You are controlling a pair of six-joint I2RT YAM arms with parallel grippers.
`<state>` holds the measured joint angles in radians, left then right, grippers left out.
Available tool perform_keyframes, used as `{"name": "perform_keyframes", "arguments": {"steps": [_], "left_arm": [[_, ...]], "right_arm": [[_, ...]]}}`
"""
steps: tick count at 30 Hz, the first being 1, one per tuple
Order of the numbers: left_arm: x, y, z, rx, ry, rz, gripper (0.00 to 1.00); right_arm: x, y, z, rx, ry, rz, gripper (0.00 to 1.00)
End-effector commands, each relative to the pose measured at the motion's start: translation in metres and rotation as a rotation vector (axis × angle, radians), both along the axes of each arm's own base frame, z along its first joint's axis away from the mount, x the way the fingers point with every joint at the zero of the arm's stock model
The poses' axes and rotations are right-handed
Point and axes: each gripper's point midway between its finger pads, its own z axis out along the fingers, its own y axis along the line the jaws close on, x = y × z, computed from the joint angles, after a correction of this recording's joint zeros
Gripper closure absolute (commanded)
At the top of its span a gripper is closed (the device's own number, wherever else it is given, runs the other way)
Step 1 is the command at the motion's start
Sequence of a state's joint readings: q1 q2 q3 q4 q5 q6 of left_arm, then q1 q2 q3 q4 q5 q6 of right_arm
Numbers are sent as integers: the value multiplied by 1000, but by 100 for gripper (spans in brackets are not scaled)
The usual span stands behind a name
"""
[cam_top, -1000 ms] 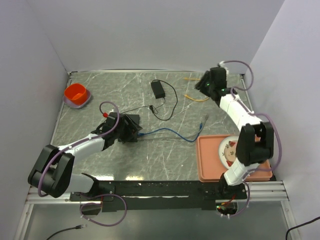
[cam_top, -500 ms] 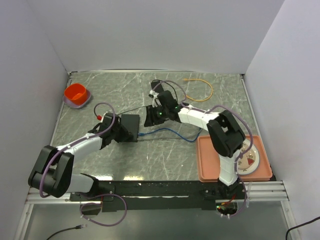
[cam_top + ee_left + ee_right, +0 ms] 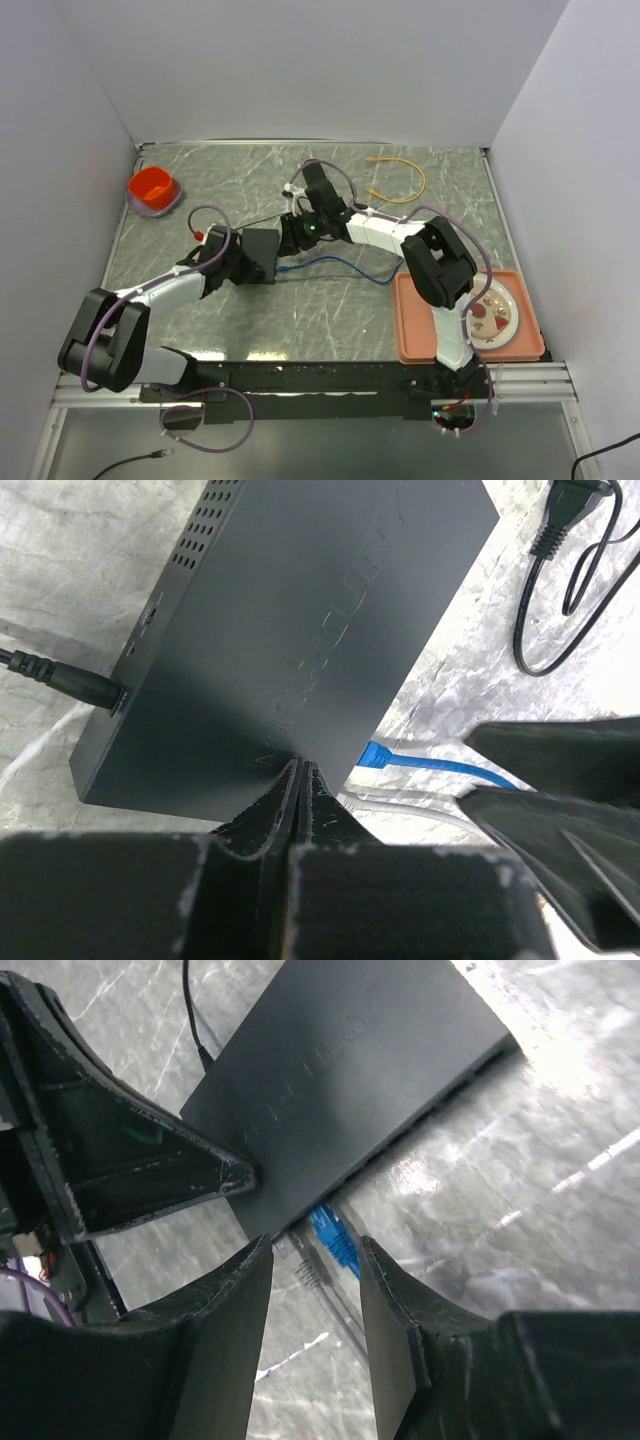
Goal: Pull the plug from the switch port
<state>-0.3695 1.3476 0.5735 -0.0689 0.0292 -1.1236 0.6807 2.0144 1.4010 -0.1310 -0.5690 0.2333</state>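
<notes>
The switch [image 3: 262,252] [image 3: 300,610] [image 3: 350,1070] is a flat matte-black box lying left of the table's centre. A blue plug [image 3: 378,755] [image 3: 330,1235] sits in a port on its long side edge, with a clear grey plug [image 3: 300,1260] beside it. The blue cable [image 3: 340,265] trails off to the right. My left gripper [image 3: 240,264] [image 3: 300,767] is shut with nothing between its fingers, the tips resting on the box's top near that edge. My right gripper [image 3: 290,242] [image 3: 312,1252] is open, its fingers above and still short of the two plugs, touching neither.
A black power lead [image 3: 60,678] enters the switch's other long side. An orange bowl [image 3: 153,188] stands at the back left and a yellow cable [image 3: 400,180] lies at the back. A pink tray [image 3: 420,330] holding a plate [image 3: 492,312] sits at the front right.
My right arm swung from the far right corner over to the switch and is now approaching the plugs. My left gripper went from open to shut on top of the box.
</notes>
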Motion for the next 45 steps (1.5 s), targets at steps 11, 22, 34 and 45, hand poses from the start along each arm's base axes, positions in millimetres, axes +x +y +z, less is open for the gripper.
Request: {"name": "perform_keyframes", "arguments": {"steps": [11, 22, 34, 45], "left_arm": [[-24, 15, -29, 38, 98, 38, 99], [-29, 15, -31, 32, 108, 39, 99], [-32, 16, -31, 24, 109, 49, 99], [-32, 15, -34, 15, 113, 49, 99]], "right_arm": [[6, 19, -25, 8, -4, 79, 53], [5, 25, -31, 26, 7, 114, 53], [0, 27, -36, 55, 66, 149, 53], [-11, 19, -47, 54, 131, 190, 53]]}}
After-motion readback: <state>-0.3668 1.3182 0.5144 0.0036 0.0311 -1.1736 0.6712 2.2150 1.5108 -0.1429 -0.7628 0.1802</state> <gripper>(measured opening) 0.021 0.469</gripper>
